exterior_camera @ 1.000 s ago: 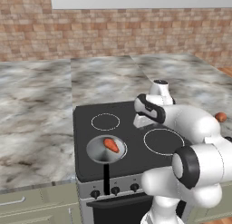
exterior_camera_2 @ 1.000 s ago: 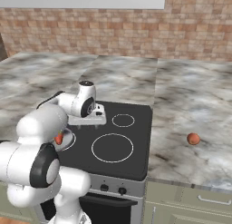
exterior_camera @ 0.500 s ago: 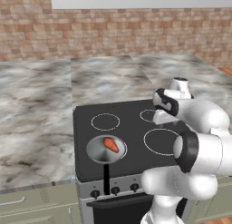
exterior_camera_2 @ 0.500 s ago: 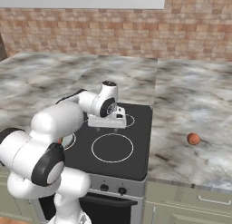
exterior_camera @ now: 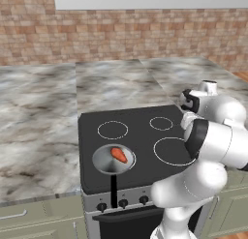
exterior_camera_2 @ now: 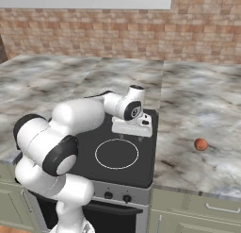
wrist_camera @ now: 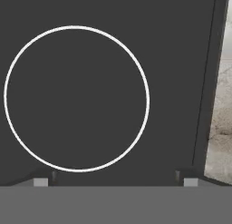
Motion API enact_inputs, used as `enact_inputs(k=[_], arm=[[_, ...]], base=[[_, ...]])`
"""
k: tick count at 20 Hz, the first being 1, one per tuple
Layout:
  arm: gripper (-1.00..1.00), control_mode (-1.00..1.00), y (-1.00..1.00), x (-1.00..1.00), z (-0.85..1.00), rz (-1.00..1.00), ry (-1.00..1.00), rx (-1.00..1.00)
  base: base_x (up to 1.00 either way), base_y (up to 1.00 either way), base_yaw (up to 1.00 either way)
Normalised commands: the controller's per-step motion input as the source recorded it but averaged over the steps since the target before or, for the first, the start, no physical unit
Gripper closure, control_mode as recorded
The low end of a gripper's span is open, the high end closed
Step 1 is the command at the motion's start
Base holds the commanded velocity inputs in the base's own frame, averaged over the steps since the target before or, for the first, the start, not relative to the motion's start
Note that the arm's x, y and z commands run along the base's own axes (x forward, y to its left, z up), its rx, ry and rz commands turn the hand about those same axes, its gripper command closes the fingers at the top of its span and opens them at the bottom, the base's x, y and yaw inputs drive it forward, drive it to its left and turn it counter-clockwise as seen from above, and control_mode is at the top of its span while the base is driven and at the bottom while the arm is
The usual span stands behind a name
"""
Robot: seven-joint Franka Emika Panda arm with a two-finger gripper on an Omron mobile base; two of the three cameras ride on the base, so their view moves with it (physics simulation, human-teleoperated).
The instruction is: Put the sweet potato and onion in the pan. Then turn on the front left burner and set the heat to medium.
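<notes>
1. Sweet potato already lies inside the pan; pan sits on the front left zone of the stovetop, handle pointing toward the knobs on the front panel; count that half of the loading as done.
2. Onion is not in the pan yet; you can see it in the right base view on the marble counter to the right of the stovetop, well apart from the pan, nothing touching it.
3. Gripper hangs over the right rear part of the stovetop, near its right edge, on the onion's side of the pan; nothing between its fingers; jaws spread wide, as the hand view shows, with the two tips at either side of the bottom and only black glass between them.
4. Hand view looks straight down on a white burner ring and the right edge of the stovetop with a strip of counter beyond; the onion is not under the hand yet.
5. Judged progress: roughly a third in; sweet potato placed, onion still to fetch, burner still to switch.
6. Left for you: carry the hand past the stovetop edge to the onion, close on it, bring it back to the pan beside the sweet potato, release.
7. After that: go to the knobs below the pan and set the front left burner to medium; which knob serves it cannot be told from these pictures; no glow on the glass, so it is probably off.
</notes>
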Motion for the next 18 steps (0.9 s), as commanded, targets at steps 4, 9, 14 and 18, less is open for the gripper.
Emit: enact_inputs(k=[4,9,14,18], arm=[[-1.00,-1.00,-0.70,0.19,0.00,-0.08,0.05,0.00],[-1.00,-1.00,-0.49,0.31,-0.04,-0.02,-0.05,0.00],[-1.00,-1.00,-0.40,0.29,-0.03,0.00,-0.13,0.00],[-1.00,-1.00,-0.33,0.22,-0.01,0.00,-0.15,0.00]], base=[[0.00,0.00,0.00],[0.00,0.00,0.00],[0.00,0.00,0.00],[0.00,0.00,0.00]])
